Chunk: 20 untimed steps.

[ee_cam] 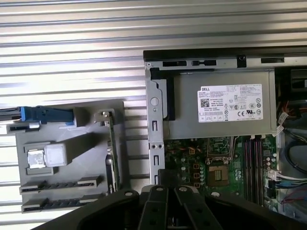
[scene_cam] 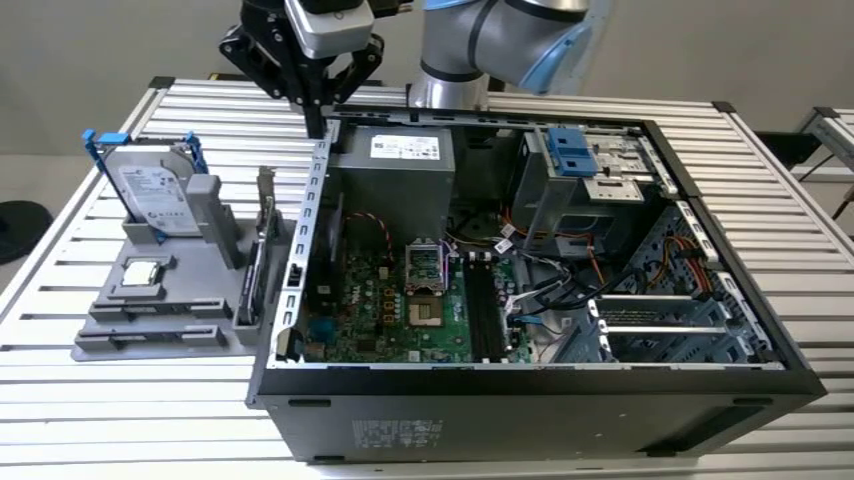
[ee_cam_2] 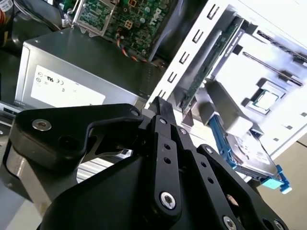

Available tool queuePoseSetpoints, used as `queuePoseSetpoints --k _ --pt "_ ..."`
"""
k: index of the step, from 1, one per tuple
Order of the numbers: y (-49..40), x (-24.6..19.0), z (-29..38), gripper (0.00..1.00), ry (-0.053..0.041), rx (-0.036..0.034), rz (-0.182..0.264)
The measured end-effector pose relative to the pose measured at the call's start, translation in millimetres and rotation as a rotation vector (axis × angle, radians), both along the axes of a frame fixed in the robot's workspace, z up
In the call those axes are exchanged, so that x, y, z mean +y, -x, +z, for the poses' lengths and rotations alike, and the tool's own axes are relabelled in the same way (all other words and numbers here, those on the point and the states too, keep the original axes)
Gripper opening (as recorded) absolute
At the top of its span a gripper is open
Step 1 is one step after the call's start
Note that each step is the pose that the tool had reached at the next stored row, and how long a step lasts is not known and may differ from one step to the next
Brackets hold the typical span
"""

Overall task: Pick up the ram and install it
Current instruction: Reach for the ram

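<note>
As my claw [scene_cam: 315, 126] hangs empty, fingers together, over the computer case's wall [scene_cam: 318, 200] beside the grey parts holder [scene_cam: 96, 312], I record no pick-up yet

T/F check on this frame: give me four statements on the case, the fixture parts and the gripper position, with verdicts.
1. The case is open, with the motherboard exposed. True.
2. The hard drive is mounted inside the case. False: it stands in the gray fixture beside the case, on the exterior view's left.
3. The gripper is near the case corner by the power supply. True.
4. The card with the metal bracket is plugged into the motherboard. False: it stands upright in the fixture, outside the case wall.
</note>
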<state>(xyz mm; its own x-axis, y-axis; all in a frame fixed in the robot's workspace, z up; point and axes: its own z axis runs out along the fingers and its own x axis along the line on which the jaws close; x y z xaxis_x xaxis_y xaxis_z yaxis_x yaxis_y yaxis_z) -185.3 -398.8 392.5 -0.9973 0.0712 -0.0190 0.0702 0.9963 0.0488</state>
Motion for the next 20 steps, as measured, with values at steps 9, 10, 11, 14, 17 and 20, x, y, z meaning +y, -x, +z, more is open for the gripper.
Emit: queuePoseSetpoints --k 9,10,11,14,17,20 --pt "12.0 0.0 0.0 0.0 0.0 0.0 0.0" --pt "13.2 0.0 0.0 0.0 0.0 0.0001 0.0" --pt "14.5 0.0 0.0 0.0 0.0 0.0001 0.0" --pt "18.3 0.0 0.0 0.0 0.0001 0.0001 0.0" --pt "22.3 0.0 0.0 0.0 0.0 0.0001 0.0" --pt "26.4 0.0 0.0 0.0 0.0 0.0001 0.0"
